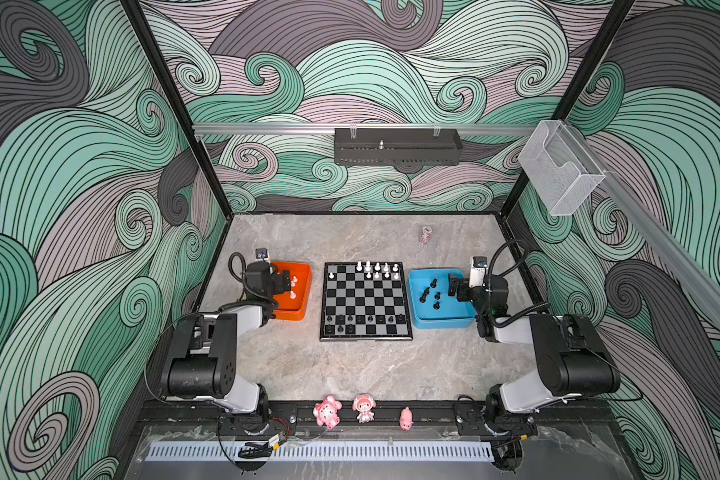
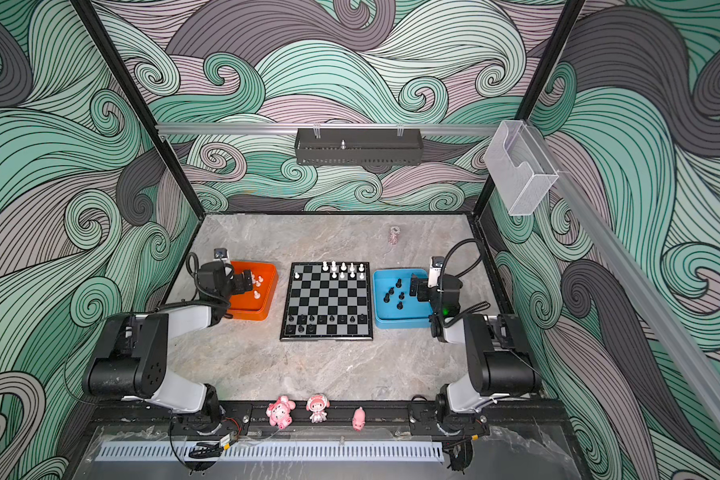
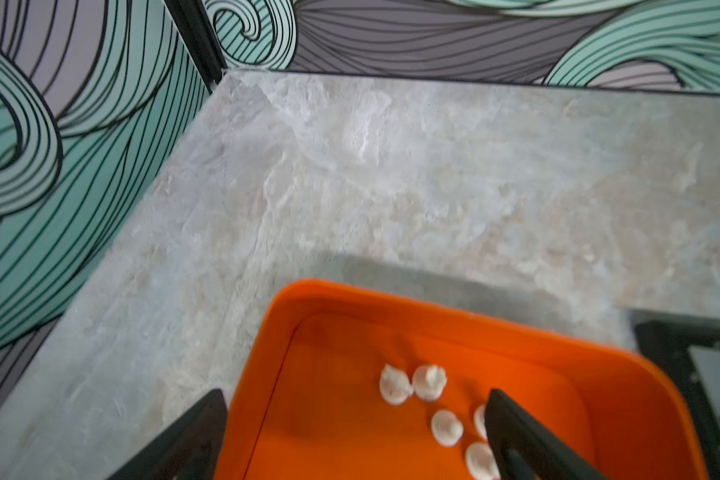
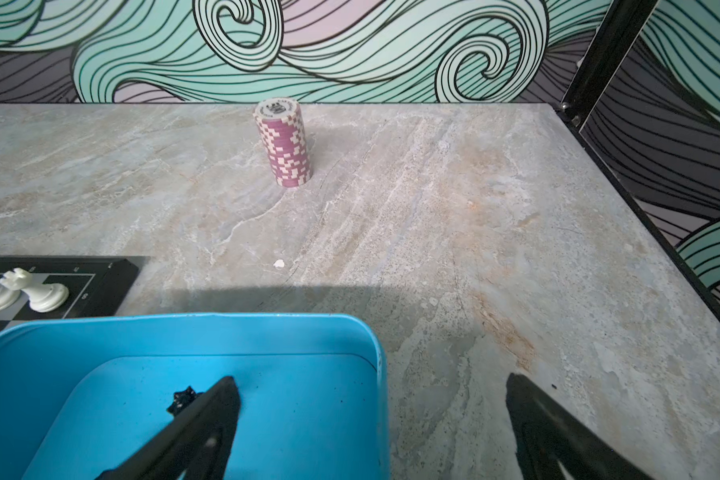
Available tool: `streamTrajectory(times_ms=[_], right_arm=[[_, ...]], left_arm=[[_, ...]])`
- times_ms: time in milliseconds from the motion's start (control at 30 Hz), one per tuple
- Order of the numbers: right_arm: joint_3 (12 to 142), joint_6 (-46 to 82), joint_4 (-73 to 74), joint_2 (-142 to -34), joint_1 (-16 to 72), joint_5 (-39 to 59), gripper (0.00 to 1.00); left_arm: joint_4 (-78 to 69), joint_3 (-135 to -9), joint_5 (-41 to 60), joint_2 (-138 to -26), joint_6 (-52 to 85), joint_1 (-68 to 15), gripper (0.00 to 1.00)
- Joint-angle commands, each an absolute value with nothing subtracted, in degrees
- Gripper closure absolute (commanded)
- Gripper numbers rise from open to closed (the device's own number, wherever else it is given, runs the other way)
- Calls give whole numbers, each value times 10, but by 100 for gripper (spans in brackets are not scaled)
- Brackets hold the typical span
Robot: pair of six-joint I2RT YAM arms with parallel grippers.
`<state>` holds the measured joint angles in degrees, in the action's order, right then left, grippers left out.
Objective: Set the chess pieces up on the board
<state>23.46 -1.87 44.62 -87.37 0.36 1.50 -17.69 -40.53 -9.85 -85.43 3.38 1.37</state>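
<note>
1. Over the orange tray [image 1: 305, 293] at 9 o'clock from the board [image 1: 365, 302], your left gripper [image 1: 286, 281] had its jaws spread fully and nothing between them. You were moving it fast.
2. Your right gripper [image 1: 454, 287] mirrored it at 3 o'clock over the blue tray [image 1: 415, 309], equally wide and empty. In its wrist view one finger hung above the tray floor and the other outside the wall.
3. The orange tray held a handful of loose white pieces [image 3: 429, 382], clustered close together.
4. The blue tray held a handful of loose black pieces [image 1: 435, 296], scattered apart.
5. On the board, standing white pieces [image 1: 377, 268] lined the 12 o'clock edge and standing black pieces [image 1: 359, 320] the 6 o'clock rows. Both ranks had gaps, so I judge your set-up was partly done.
6. A stack of poker chips [image 4: 284, 143] stood near 1 o'clock, well apart.
</note>
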Motion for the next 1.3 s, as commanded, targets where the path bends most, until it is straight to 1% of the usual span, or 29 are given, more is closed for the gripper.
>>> streamTrajectory(times_ms=[0, 167, 233, 300, 367, 467, 600, 633, 800, 867, 933, 1000, 1067, 1167, 1267], right_arm=[[274, -7, 363, -826, 1, 10, 1], [296, 9, 291, -757, 1, -2, 1], [325, 18, 235, -725, 0, 22, 1], [366, 29, 167, -705, 0, 49, 1], [410, 36, 91, -695, 0, 72, 1], [475, 34, -4, -689, 1, 116, 1], [539, 95, -95, -687, 2, 105, 1], [551, 101, -112, -690, 1, 115, 1], [585, 128, -137, -709, 1, 188, 1], [583, 151, -129, -717, 1, 200, 1], [587, 143, -137, -722, 2, 242, 1], [588, 152, -147, -725, 4, 236, 1], [584, 127, -153, -724, 7, 239, 1], [578, 108, -174, -722, 18, 207, 1], [607, 104, -242, -748, 31, 195, 1]], left_arm=[[-14, -476, -93, -793, 64, 16, 1], [-1, -481, -61, -705, 80, 16, 1], [11, -493, -53, -679, 88, 16, 1], [63, -523, -56, -663, 99, 16, 1], [114, -556, -62, -655, 109, 17, 1], [175, -595, -28, -649, 88, 17, 1], [213, -621, -3, -640, 83, 17, 1], [217, -624, 8, -639, 76, 17, 1], [225, -629, 17, -636, 72, 16, 1], [233, -633, 38, -638, 66, 16, 1], [254, -649, 69, -651, 61, 15, 1], [278, -672, 96, -671, 59, 15, 1], [292, -691, 119, -691, 57, 15, 1], [273, -695, 154, -709, 63, 13, 1], [271, -718, 148, -744, 62, -23, 1]])
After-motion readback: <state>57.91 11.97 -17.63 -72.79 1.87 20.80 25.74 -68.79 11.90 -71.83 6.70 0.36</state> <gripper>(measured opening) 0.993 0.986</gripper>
